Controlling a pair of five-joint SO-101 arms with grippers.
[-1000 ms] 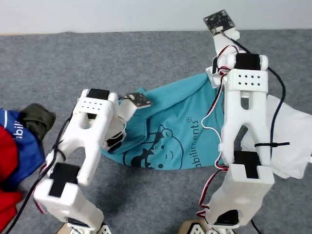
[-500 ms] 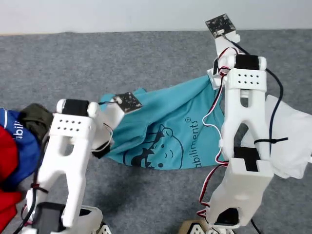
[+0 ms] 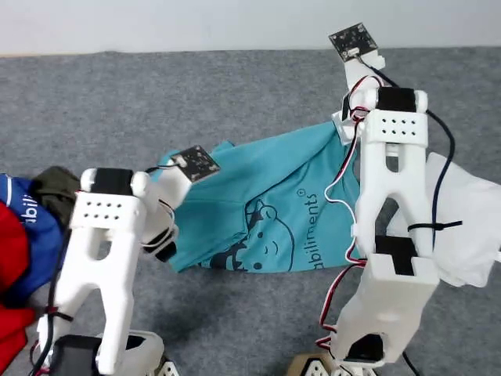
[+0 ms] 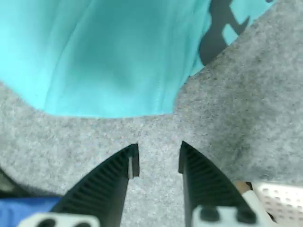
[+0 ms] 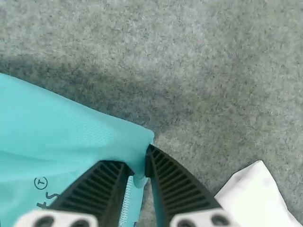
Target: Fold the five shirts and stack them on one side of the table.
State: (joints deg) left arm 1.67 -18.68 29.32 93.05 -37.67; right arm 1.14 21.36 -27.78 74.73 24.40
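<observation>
Over the last second the left gripper (image 4: 157,161) is drawn back toward the lower left, open over bare bench (image 3: 235,86) beside the teal shirt (image 3: 266,204), which lies mid-frame, its upper corner clamped by the right gripper (image 5: 139,163); a fresh left grasp seems needed before folding.

A teal shirt (image 3: 266,204) with a dark cartoon print is spread, rumpled and partly folded over itself, across the middle of the grey counter (image 3: 156,102). One far corner of it is pinched in the right claw (image 5: 140,165), and its opposite edge is seen lying flat on the felt in the left wrist view. A white shirt (image 3: 470,227) is crumpled just beside it, toward the right edge. At the left edge three more are heaped together: a dark olive shirt (image 3: 56,188) farthest back, a blue shirt (image 3: 41,235) with white lettering in front of it, and a red shirt (image 3: 12,274) nearest.
</observation>
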